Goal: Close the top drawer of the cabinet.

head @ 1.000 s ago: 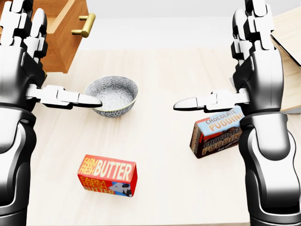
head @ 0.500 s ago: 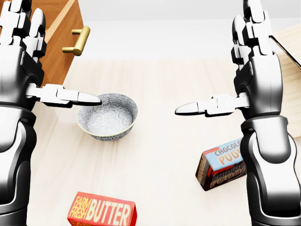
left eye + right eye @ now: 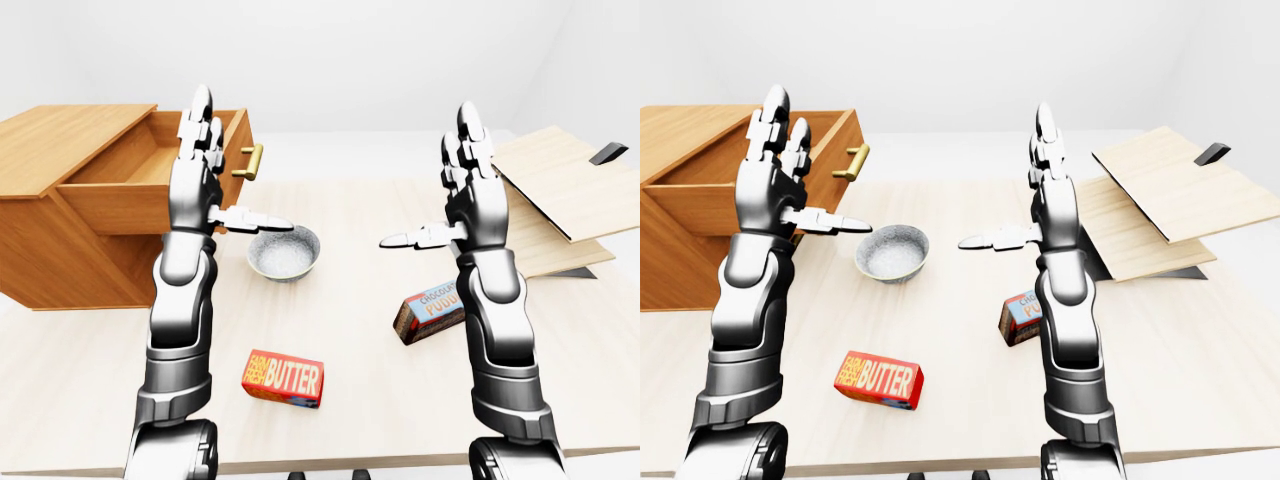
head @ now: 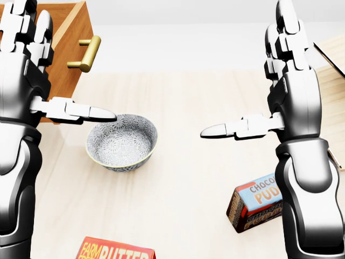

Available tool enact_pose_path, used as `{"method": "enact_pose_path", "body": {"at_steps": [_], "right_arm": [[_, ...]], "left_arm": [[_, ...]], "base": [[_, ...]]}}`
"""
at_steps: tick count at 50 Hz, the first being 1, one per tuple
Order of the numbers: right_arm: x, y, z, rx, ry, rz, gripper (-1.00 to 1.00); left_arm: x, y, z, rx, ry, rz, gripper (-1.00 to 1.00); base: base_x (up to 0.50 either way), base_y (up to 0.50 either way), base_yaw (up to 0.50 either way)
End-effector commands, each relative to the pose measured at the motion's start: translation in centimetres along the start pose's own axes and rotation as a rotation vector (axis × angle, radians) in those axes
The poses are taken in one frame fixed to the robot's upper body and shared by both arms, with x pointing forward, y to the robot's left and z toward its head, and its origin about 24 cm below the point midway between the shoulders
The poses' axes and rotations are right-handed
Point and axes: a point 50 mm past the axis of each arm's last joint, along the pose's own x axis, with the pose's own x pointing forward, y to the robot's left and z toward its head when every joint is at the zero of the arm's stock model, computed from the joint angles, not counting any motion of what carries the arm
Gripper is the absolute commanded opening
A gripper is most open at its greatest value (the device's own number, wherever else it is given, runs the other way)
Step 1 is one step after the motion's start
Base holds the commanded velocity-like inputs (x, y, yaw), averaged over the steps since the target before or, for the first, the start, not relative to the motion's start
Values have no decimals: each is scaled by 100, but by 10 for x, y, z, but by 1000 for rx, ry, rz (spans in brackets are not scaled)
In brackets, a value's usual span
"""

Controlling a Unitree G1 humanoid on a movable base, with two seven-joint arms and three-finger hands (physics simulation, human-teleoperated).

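Observation:
The wooden cabinet [image 3: 60, 250] stands on the table at the left of the left-eye view. Its top drawer [image 3: 140, 168] is pulled out toward the right, with a brass handle [image 3: 252, 160] on its face; the handle also shows in the head view [image 4: 85, 54]. My left hand [image 3: 215, 190] is open and raised, fingers up, thumb pointing right, in front of the drawer's side and just left of the handle. I cannot tell whether it touches the drawer. My right hand [image 3: 445, 200] is open and raised over the table's right half, holding nothing.
On the light wooden table [image 3: 350, 210] are a patterned grey bowl [image 3: 284, 252] below the handle, a red butter box [image 3: 284, 377] nearer me, and a chocolate pudding box [image 3: 430, 310] by my right forearm. Stacked wooden boards [image 3: 560, 190] lie at the right.
The whole head view has shifted: bowl, butter box and pudding box slid down the picture, so the camera has moved. Both hands stay open in the same pose.

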Motion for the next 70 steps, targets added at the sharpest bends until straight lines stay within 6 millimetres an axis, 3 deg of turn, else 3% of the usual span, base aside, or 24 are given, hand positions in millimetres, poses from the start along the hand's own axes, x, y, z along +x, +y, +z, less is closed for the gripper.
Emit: {"method": "enact_pose_path", "body": {"at_steps": [1, 12, 13, 14, 17, 25, 32, 41, 59, 70], "right_arm": [[-4, 0, -3, -12, 13, -6, 100], [-6, -1, -7, -31, 33, -17, 100], [-6, -1, -7, -31, 31, -18, 100], [-6, -2, -6, -32, 30, -19, 100], [-7, -2, -7, -32, 32, -19, 100], [-11, -2, -8, -40, 38, -11, 100], [-14, -5, -9, -48, 44, -15, 100], [-18, -5, -10, -47, 53, -15, 100], [-25, -5, -13, -53, 72, -9, 100], [-28, -8, -12, -63, 72, -11, 100]], "left_arm": [[-3, -2, -1, 6, 3, -20, 100], [-18, -10, -3, 19, 12, -88, 100], [-28, -22, -39, -2, 163, -87, 100], [-32, -27, -54, -7, 228, -89, 100], [-37, -30, -73, -27, 313, -86, 100], [-49, -32, -105, -11, 449, -86, 100], [-47, -14, -126, 3, 478, -19, 100], [-42, 9, -133, 23, 506, 53, 100], [-40, 52, -126, 98, 497, 165, 100], [-39, 59, -118, 115, 456, 233, 100]], "base": [[0, 0, 0], [0, 0, 0], [0, 0, 0], [0, 0, 0], [0, 0, 0], [0, 0, 0], [0, 0, 0], [0, 0, 0], [0, 0, 0], [0, 0, 0]]}}
